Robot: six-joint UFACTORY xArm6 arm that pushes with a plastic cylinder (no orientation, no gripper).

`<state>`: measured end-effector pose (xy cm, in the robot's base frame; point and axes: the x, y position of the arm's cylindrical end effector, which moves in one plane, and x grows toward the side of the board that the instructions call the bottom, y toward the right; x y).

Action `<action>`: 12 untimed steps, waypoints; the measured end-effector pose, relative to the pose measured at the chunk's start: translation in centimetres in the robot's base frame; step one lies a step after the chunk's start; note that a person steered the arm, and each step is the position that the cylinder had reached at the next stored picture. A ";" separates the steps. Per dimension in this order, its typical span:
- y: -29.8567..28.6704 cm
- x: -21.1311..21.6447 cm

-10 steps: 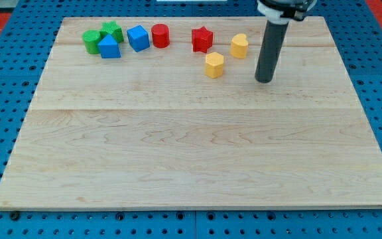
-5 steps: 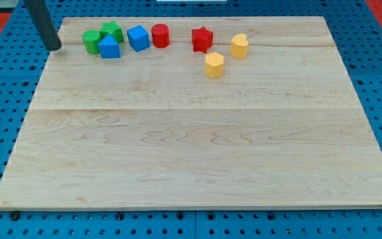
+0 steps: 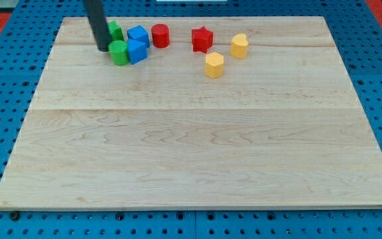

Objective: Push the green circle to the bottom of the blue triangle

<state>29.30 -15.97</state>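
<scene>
The green circle (image 3: 119, 52) sits near the board's top left, touching the left side of the blue triangle (image 3: 137, 50). My tip (image 3: 103, 48) rests just left of the green circle, touching or nearly touching it. The rod rises out of the view's top. A green star (image 3: 115, 30) stands behind the rod, partly hidden by it. A blue cube (image 3: 138, 34) sits right above the blue triangle.
A red cylinder (image 3: 160, 35), a red star (image 3: 203, 39), a yellow heart-like block (image 3: 239, 46) and a yellow hexagon (image 3: 214, 65) lie along the top of the wooden board (image 3: 197, 146). Blue pegboard surrounds the board.
My tip swung from the view's right to beyond the board's left edge, then came right to the green circle. The green circle and blue triangle have shifted right and slightly down.
</scene>
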 end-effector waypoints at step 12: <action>-14.5 3.5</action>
<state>32.81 -30.51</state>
